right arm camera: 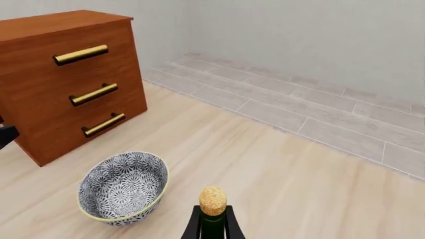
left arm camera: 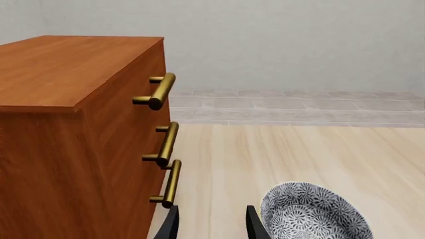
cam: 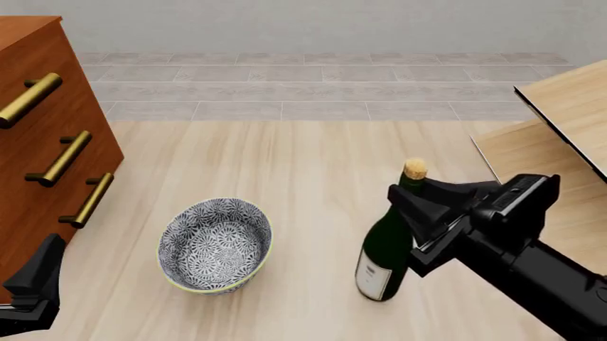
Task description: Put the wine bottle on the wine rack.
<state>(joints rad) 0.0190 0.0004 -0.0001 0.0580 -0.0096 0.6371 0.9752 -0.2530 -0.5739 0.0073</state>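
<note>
The dark green wine bottle stands upright on the table, its tan cork on top and a white label near its base. My right gripper comes in from the right and is shut on the bottle's neck just below the cork. In the right wrist view both dark fingers hug the neck under the cork. The wine rack, slanted tan boards with dark edges, sits at the right edge behind the right arm. My left gripper is open and holds nothing, low at the front left.
A reddish-brown drawer cabinet with brass handles stands at the left. A blue-patterned bowl rests on the table between the cabinet and the bottle, close to the left gripper. A grey tiled strip runs along the back.
</note>
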